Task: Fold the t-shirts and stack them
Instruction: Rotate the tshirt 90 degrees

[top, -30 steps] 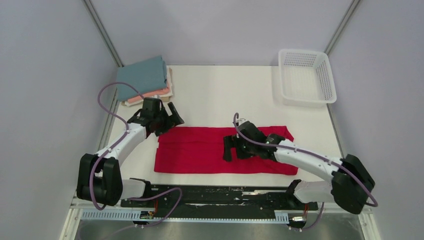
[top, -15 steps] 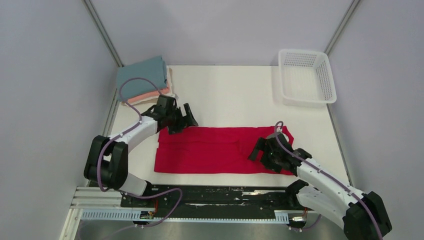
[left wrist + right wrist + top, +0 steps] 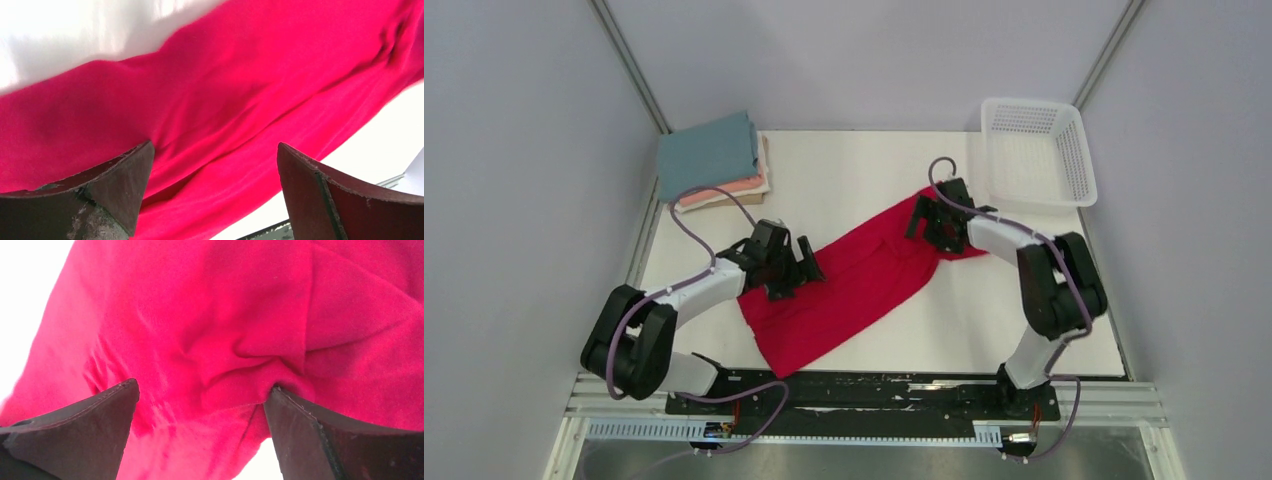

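The crimson-red t-shirt [image 3: 859,285] lies rumpled on the diagonal, from the front left to the back right of the white table [image 3: 854,170]. My left gripper [image 3: 811,266] is open over its left upper edge; in the left wrist view [image 3: 215,146] the jaws stand wide apart above red cloth [image 3: 210,90]. My right gripper [image 3: 916,218] is open on the shirt's far right end; in the right wrist view [image 3: 204,386] the right finger [image 3: 320,435] presses against a bunched fold [image 3: 250,380]. Folded teal [image 3: 709,155], salmon-pink [image 3: 729,189] and cream [image 3: 720,201] shirts are stacked at the back left.
A white plastic mesh basket [image 3: 1064,150] stands at the back right corner, close to my right gripper. Grey walls close in the table on both sides and at the back. The black arm base rail [image 3: 864,390] runs along the near edge.
The red shirt lay flat along the front; now its right end is dragged to the back right. My right arm swung back toward the basket. My left gripper moved right onto the cloth.
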Motion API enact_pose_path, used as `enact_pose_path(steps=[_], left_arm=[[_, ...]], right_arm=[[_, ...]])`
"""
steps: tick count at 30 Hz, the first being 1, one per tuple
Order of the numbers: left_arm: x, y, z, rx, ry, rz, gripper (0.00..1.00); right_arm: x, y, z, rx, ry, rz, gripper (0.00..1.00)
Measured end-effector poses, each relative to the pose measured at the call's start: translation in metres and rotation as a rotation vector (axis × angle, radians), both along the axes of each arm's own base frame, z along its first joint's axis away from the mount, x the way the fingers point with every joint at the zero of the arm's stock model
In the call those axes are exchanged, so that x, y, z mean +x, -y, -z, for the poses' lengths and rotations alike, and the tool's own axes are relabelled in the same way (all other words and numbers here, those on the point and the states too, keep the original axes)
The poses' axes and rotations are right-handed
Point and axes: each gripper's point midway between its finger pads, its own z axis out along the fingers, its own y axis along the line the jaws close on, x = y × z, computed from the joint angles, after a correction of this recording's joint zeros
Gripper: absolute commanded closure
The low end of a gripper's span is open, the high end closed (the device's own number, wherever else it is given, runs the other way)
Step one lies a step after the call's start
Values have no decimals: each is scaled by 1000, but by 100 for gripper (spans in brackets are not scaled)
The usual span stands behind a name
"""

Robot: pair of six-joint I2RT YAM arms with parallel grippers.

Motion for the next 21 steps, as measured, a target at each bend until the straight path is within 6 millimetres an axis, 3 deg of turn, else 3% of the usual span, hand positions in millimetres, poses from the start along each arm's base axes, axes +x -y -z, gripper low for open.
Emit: enact_pose_path(steps=[4,7,9,12,14,21], left_arm=[[-31,19,-5,-6,-10,6,0],[-37,31,-7,-37,-11,-17,0],[-39,40,-5,-55,-16,-32,0],[-41,57,1,-74,-26,-46,0],[-39,69,-2,-94,-19,-47,0],[-35,85,-14,-82,19,-50,0]], right_arm=[[99,-27,-5,-7,89,-110,0],[170,-54,-9,18,183,-208,0],[206,-70,-10,36,245,-268,0],[241,-89,-12,67,313,-333,0],[252,-97,-14,84,339,-363,0],[255,-99,-18,67,347,-396,0]])
